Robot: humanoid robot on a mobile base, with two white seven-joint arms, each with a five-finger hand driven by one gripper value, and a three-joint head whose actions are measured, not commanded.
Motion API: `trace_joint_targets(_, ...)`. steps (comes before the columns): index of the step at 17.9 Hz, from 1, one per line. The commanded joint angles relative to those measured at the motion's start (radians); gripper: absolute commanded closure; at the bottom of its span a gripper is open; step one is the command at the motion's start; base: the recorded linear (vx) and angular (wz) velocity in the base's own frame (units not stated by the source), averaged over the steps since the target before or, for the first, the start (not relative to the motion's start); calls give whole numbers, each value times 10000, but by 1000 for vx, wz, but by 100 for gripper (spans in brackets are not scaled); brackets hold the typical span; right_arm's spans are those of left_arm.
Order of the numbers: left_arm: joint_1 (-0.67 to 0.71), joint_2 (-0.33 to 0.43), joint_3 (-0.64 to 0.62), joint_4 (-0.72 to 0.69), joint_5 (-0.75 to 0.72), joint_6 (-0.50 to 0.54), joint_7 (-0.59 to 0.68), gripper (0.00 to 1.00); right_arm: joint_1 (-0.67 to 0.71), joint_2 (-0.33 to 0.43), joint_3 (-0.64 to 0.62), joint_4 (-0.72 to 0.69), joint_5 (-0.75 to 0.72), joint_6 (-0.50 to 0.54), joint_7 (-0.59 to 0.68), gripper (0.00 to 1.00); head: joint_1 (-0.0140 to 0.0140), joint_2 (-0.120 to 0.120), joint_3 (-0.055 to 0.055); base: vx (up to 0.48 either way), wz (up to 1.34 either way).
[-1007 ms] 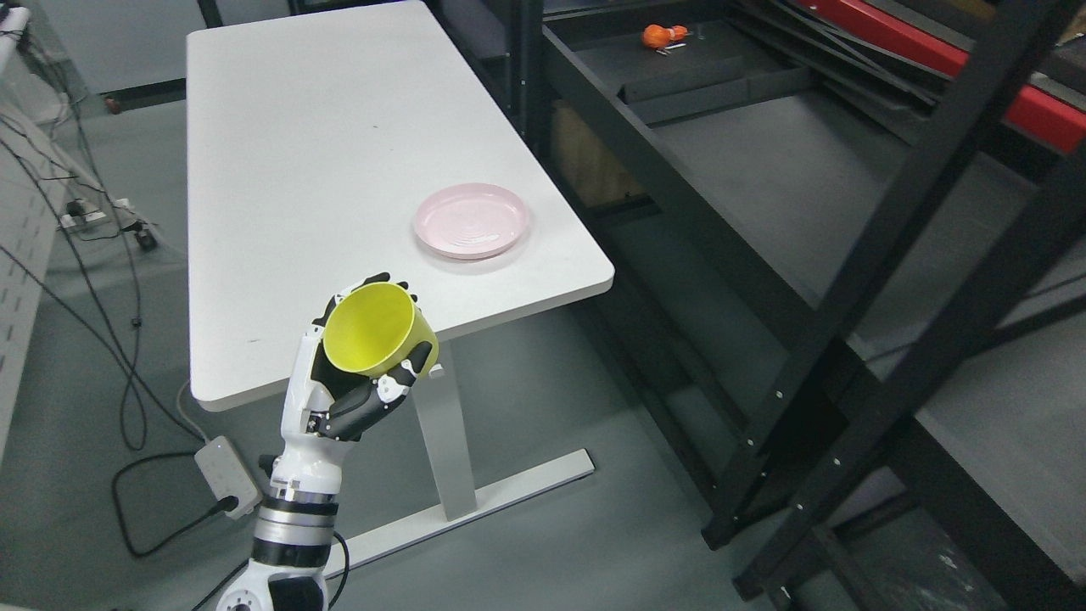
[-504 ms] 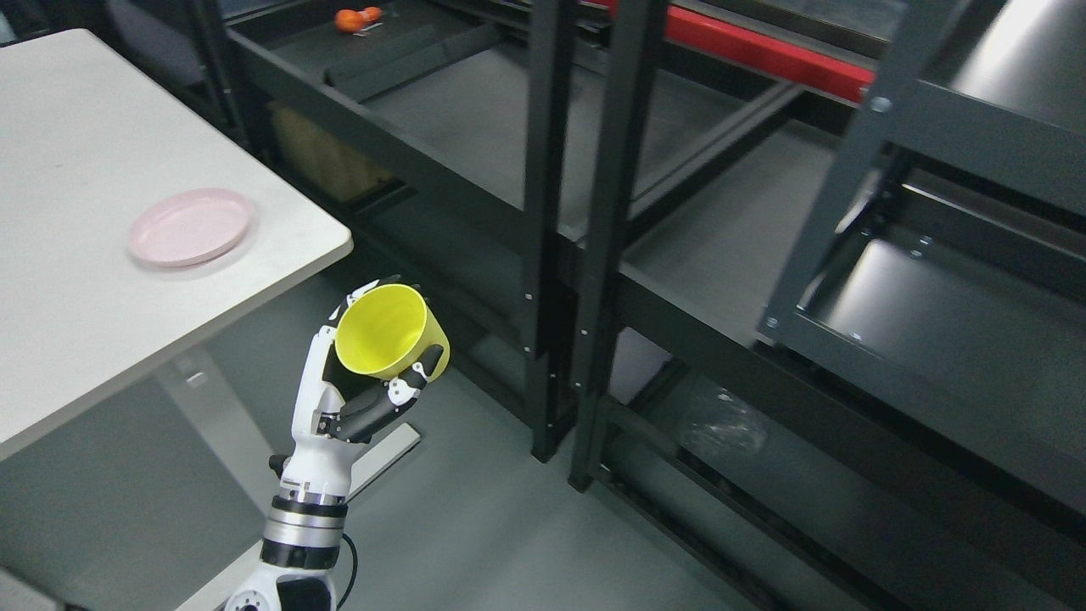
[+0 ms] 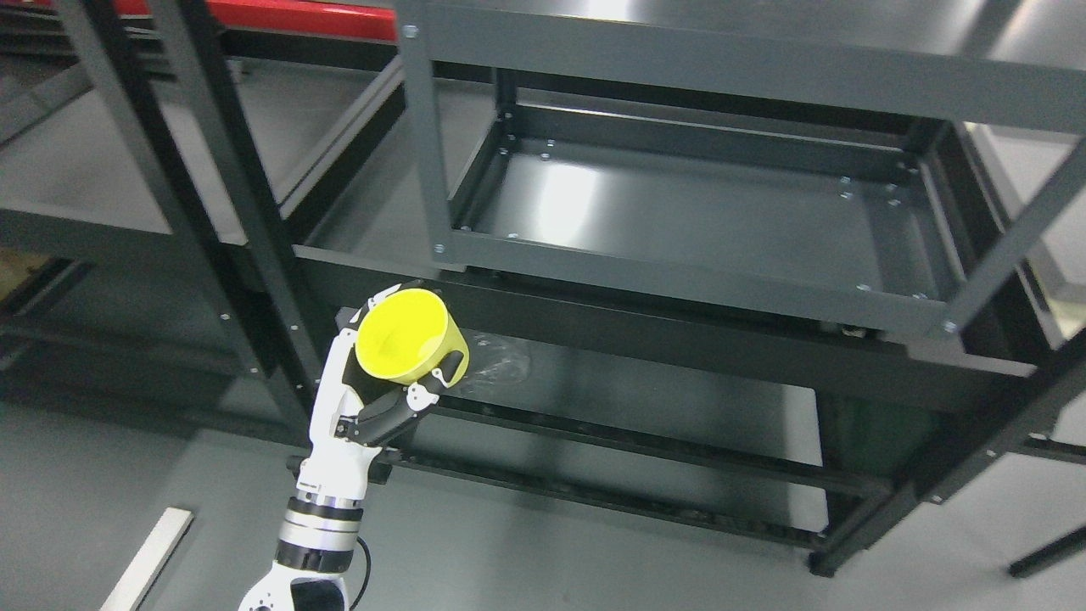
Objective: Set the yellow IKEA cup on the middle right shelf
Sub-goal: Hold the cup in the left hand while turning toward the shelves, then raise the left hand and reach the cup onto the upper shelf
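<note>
The left hand wraps its fingers around the yellow cup, held tilted with its mouth toward the camera, in front of the dark metal shelf rack. The cup's base is hidden behind the fingers. Something pale and blurry lies on the lower shelf just beside it.

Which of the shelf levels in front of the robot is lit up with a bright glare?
The recessed middle shelf, up and right of the yellow cup held in the left hand; the lower shelf sits in shadow.
</note>
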Motion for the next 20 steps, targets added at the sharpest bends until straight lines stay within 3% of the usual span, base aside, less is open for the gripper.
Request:
trace_joint_targets(1,0,174,-283,-6,0,-1,0,99,132,-175,169,0,-245,-27,-8,1,0,0,0,-102,-722)
trace_joint_targets(8,-505,174,-329,-21,0,-17,30,99,132,-175,169,0,-245,-27,-8,1,0,-6,0,-25,-263)
trace_joint_targets(20,-3968,174,-2613,-190,0,29,61,99,132,-175,169,0,-245,-27,-8,1,0,-5,0,86,-79)
